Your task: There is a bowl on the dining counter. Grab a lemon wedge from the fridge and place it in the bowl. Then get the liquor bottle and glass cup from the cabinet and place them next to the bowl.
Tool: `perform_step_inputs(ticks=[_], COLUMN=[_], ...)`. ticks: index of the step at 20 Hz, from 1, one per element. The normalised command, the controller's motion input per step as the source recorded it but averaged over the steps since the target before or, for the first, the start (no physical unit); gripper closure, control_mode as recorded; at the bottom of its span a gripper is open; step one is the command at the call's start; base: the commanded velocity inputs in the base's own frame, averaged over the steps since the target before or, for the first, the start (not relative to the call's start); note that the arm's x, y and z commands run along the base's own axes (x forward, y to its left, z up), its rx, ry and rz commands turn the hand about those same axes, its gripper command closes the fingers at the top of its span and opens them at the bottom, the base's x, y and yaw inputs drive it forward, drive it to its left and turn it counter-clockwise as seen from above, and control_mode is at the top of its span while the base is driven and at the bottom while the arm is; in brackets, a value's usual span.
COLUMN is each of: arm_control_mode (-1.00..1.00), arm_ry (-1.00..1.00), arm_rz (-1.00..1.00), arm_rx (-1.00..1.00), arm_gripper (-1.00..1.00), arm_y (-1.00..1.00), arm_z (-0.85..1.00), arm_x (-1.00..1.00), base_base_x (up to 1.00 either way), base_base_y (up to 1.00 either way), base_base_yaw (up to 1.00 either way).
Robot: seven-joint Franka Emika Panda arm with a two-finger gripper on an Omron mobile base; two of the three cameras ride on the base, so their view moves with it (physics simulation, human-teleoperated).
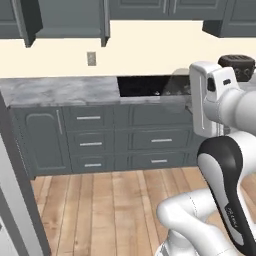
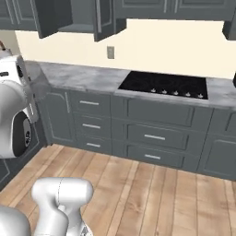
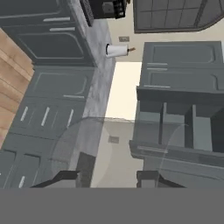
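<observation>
A clear glass cup (image 3: 118, 148) shows as a faint round outline between my two dark fingertips, which stand wide apart around it, so my gripper (image 3: 107, 177) is shut on it. In the left base view the same cup (image 1: 179, 85) appears as a pale see-through shape just left of my white hand (image 1: 207, 97), above the counter by the cooktop. Beyond the cup, the hand view looks at an open wall cabinet (image 3: 175, 127) with bare shelves.
A grey marble counter (image 1: 60, 90) runs over dark drawers (image 2: 147, 136), with a black cooktop (image 2: 163, 85) set in it. Wall cabinet doors (image 1: 105, 22) stand open overhead. A paper towel roll (image 3: 116, 50) and a dark appliance (image 1: 237, 65) sit on the counter. Wood floor (image 2: 152, 193) lies open.
</observation>
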Motion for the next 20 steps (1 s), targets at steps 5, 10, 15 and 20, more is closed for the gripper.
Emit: perform_step_inputs(ticks=[5, 10, 15, 20], arm_control_mode=[1.00, 1.00, 1.00, 1.00], arm_ry=[0.00, 0.00, 0.00, 0.00], arm_rz=[0.00, 0.00, 0.00, 0.00], arm_rx=[0.00, 0.00, 0.00, 0.00], arm_gripper=[1.00, 1.00, 1.00, 1.00], arm_y=[0.00, 0.00, 0.00, 0.00], arm_z=[0.00, 0.00, 0.00, 0.00], arm_x=[0.00, 0.00, 0.00, 0.00], base_base_x=[-1.00, -1.00, -1.00, -1.00], base_base_y=[-0.18, -0.47, -0.45, -0.17], base_base_yaw=[0.15, -0.02, -0.23, -0.32])
